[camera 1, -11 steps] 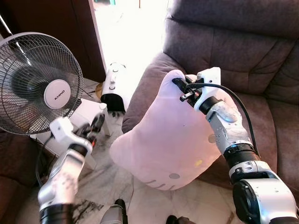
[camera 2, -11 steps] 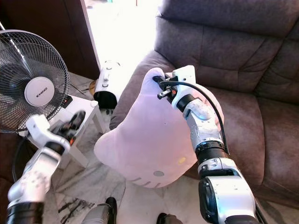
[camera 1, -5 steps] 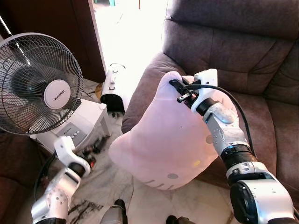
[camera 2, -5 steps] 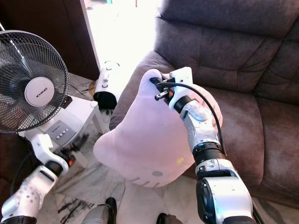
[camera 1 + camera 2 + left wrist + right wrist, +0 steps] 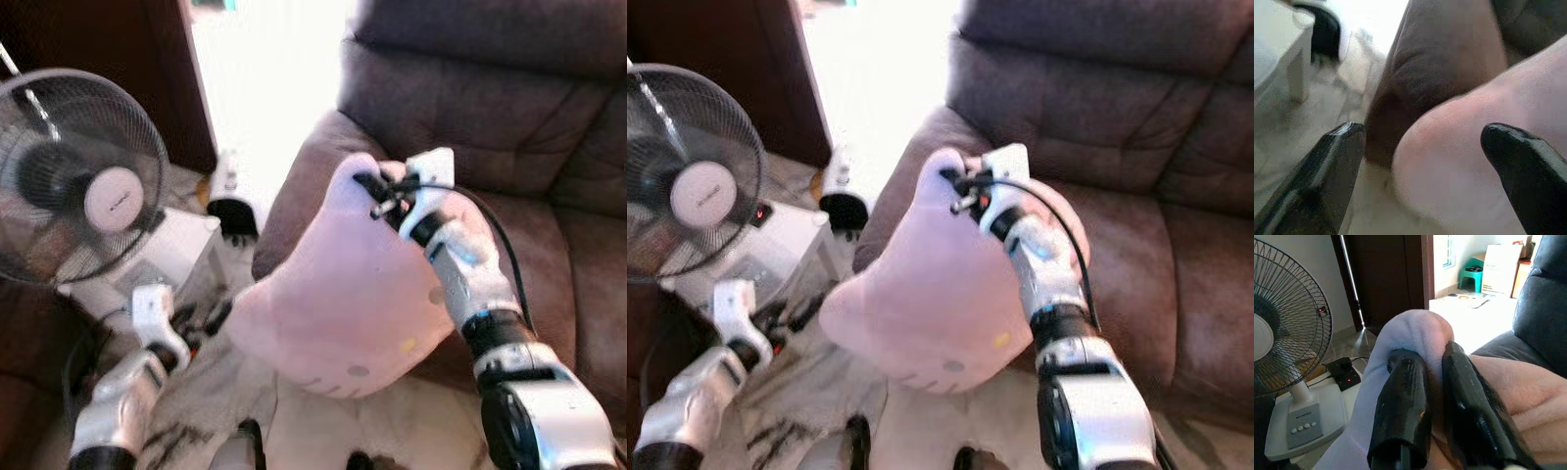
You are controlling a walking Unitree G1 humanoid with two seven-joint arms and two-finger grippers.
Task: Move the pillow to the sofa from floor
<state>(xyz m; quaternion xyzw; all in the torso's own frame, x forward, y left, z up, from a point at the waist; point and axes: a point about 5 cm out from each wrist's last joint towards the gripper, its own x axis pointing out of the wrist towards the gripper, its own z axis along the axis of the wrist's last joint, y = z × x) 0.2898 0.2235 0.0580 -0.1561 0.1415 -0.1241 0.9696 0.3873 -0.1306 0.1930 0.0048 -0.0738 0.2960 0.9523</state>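
Note:
A big pale pink pillow [image 5: 353, 294] hangs in the air against the front of the brown sofa [image 5: 509, 117], its lower edge over the floor. My right gripper [image 5: 370, 186] is shut on the pillow's upper ear [image 5: 1418, 333], pinching the fabric between both black fingers [image 5: 1400, 401]. My left gripper [image 5: 201, 315] is low at the left, just beside the pillow's lower left corner, and it is open; in the left wrist view the pillow [image 5: 1474, 147] bulges between the two spread fingers [image 5: 1327, 166].
A standing fan [image 5: 83, 176] on a white base [image 5: 171, 250] is at the left. A small white and black appliance [image 5: 230, 191] sits on the marble floor [image 5: 225, 392] by the sunlit doorway. The sofa's seat cushion [image 5: 578, 255] lies right of the pillow.
My left arm dropped from near the fan's base and then swung toward the pillow's lower left corner. The right gripper kept its hold. The view is now blurred.

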